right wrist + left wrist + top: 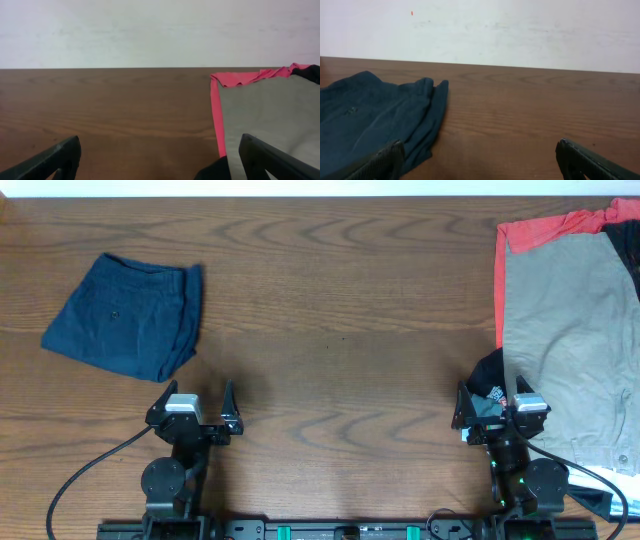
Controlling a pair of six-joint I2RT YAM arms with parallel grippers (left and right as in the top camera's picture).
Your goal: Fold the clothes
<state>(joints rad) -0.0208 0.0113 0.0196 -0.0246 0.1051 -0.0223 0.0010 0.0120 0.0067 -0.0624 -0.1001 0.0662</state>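
Observation:
A folded dark blue garment (128, 314) lies at the table's far left; it also shows in the left wrist view (370, 120). A pile of unfolded clothes sits at the right edge: a grey-green garment (575, 330) on top of a red one (545, 230), with a black piece (490, 375) at its near left corner. The grey garment (270, 115) and red edge (217, 115) also show in the right wrist view. My left gripper (190, 408) is open and empty, near the front edge below the blue garment. My right gripper (497, 412) is open and empty, just beside the black piece.
The wooden table (340, 310) spreads between the two clothing spots. A white wall (485, 30) stands behind the far edge. Cables (80, 480) run from the arm bases at the front edge.

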